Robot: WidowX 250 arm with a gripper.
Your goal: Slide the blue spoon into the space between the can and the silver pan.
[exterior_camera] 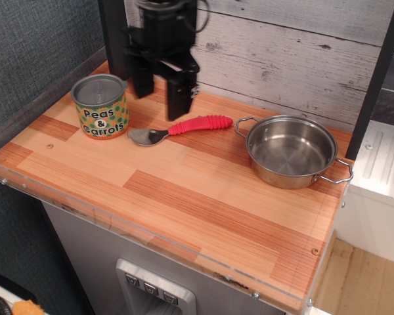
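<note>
Wooden surface point(184, 190) against a plank wall, our gripper point(159, 92) hanging spread and empty.
Below and just right of it, the red-handled spoon point(181, 128) is lying between the can point(101, 106) and silver pan point(291, 151), handle pointing toward the pan.

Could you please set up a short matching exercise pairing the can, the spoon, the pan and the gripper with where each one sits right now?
Things:
1. Peas & Carrots can
2. red-handled spoon
3. silver pan
4. gripper

Places:
A. right side of the counter
B. raised above the counter, near the back wall
C. lying between the can and the pan
D. left side of the counter

Pairs: 1-D, 2-C, 3-A, 4-B
</note>
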